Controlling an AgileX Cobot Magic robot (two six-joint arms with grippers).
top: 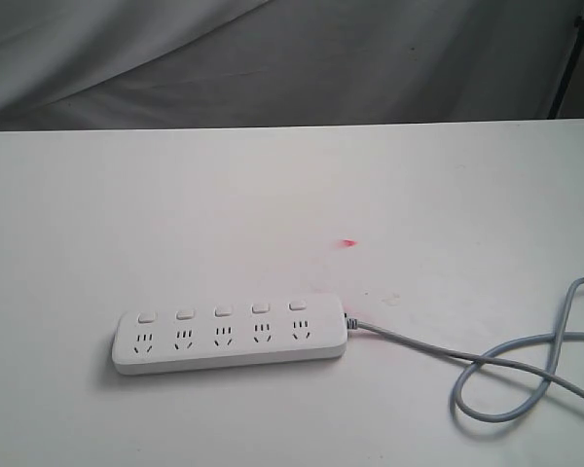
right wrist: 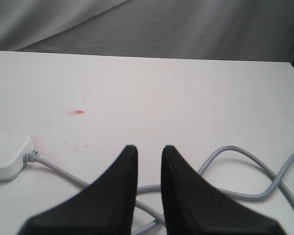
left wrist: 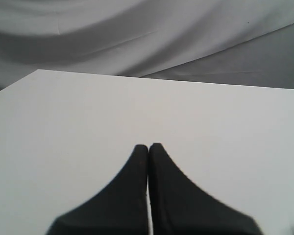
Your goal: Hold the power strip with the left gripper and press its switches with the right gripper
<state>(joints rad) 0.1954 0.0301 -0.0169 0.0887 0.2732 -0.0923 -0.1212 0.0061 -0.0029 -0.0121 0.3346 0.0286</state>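
Left claw is pinched shut, right claw barely parted and empty, both clear of the power strip I must pin.

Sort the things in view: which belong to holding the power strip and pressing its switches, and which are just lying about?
For the job: power strip, switches, grey cord, left pincer, right pincer.
Just there: red mark, grey cloth.

A white table bears a small red mark (grey cloth hangs behind).
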